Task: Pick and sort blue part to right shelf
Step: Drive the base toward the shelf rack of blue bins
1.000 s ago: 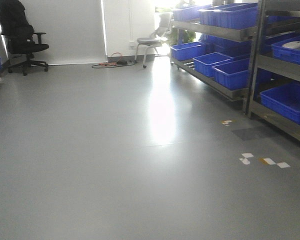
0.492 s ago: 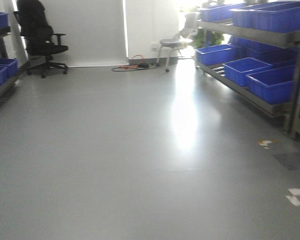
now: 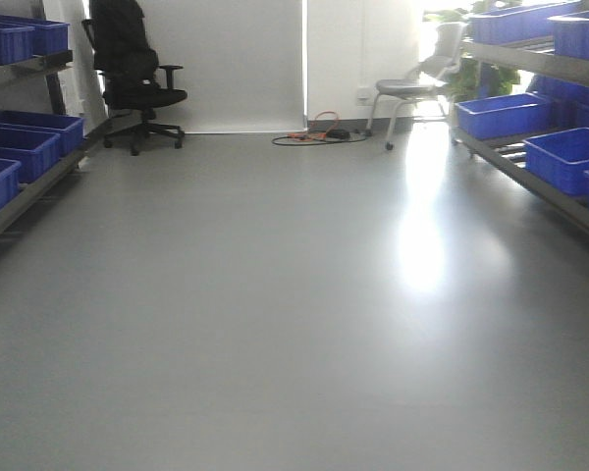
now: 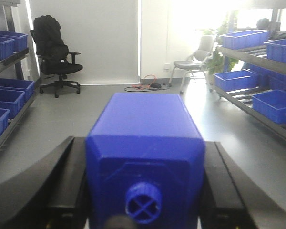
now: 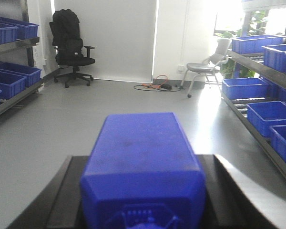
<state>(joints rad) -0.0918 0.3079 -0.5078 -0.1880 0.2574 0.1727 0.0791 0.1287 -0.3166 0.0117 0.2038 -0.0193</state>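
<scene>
Right shelf now appears further right in the front view; my right gripper pinches the blue part, lower centre; left gripper pinches a block.

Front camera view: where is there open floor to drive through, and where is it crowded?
Open: the bare floor between left shelf and right shelf. Crowded: the far wall, with black office chair, cables and grey chair.
</scene>
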